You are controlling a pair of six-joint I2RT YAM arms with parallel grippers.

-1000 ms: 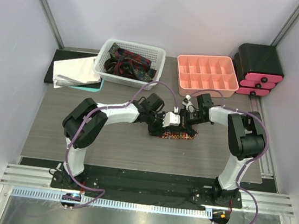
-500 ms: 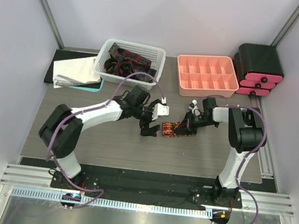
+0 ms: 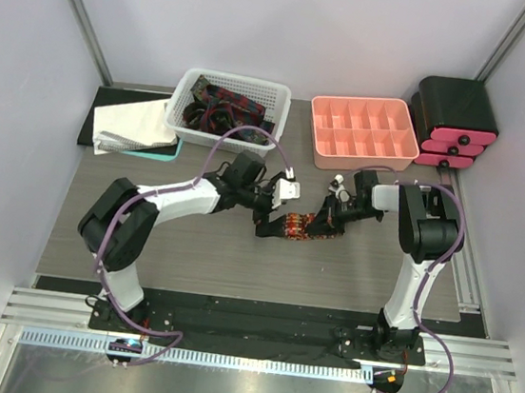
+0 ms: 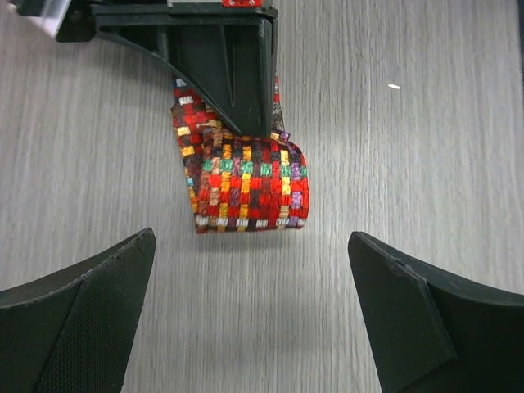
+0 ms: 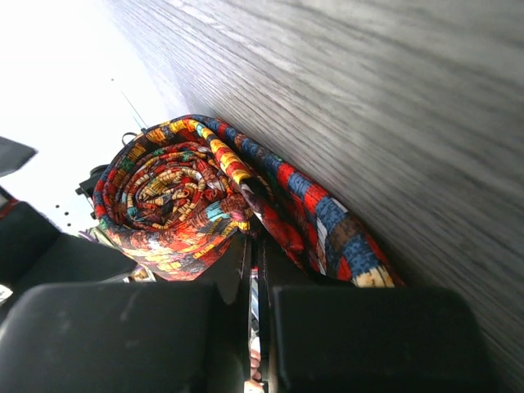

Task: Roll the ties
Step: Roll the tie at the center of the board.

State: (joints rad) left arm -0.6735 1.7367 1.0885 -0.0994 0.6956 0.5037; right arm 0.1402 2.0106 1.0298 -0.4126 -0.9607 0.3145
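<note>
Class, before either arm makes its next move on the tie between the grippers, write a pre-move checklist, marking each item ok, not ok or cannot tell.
1. Right gripper shut on the red patterned tie: ok, it pinches the fabric beside the coil.
2. Left gripper open and clear of the tie: ok, its fingers stand wide, touching nothing.
3. Coil wound evenly: ok, the spiral shows in the right wrist view.
4. Whole tie wound in: not ok, a loose strip runs from the coil to the right gripper.
5. Coil will hold once released: cannot tell.
6. Other ties waiting in the white basket: ok.
</note>
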